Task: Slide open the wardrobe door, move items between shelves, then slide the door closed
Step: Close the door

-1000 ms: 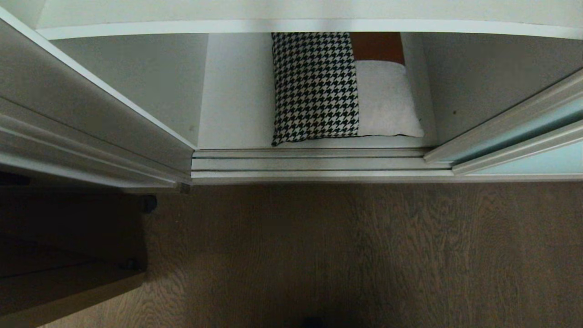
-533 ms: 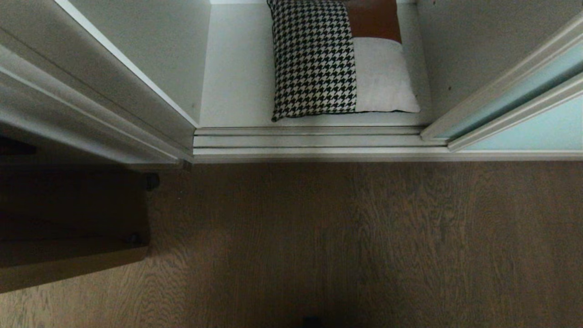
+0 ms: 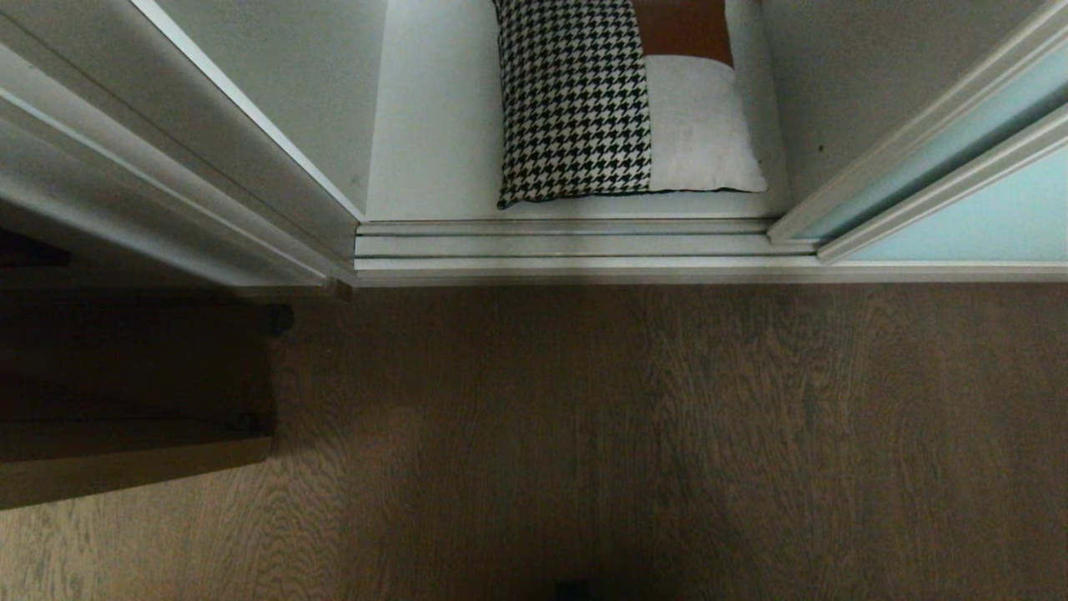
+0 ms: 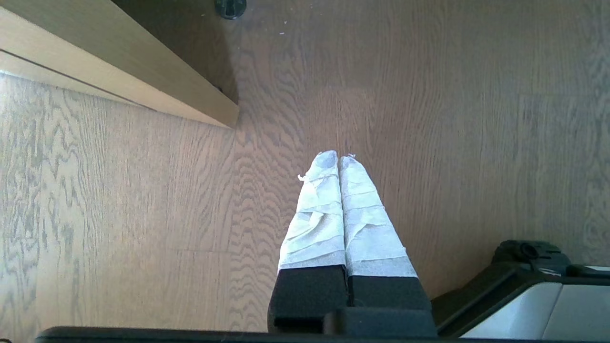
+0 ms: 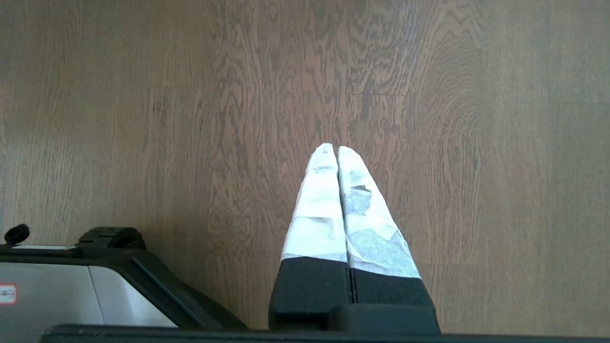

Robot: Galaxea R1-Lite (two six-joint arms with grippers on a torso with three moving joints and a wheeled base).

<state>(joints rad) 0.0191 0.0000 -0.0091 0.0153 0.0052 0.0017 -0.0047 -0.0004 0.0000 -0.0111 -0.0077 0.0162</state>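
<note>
Since a second ago the camera view has shifted, hiding the upper shelf edge. Left gripper (image 4: 338, 159) hangs over the wood floor (image 3: 667, 434), tips pressed together. Cushion (image 3: 617, 100) lies on the bottom shelf (image 3: 434, 125) (door (image 3: 959, 229) slid right). Right gripper (image 5: 332, 148) likewise pressed together, empty.
</note>
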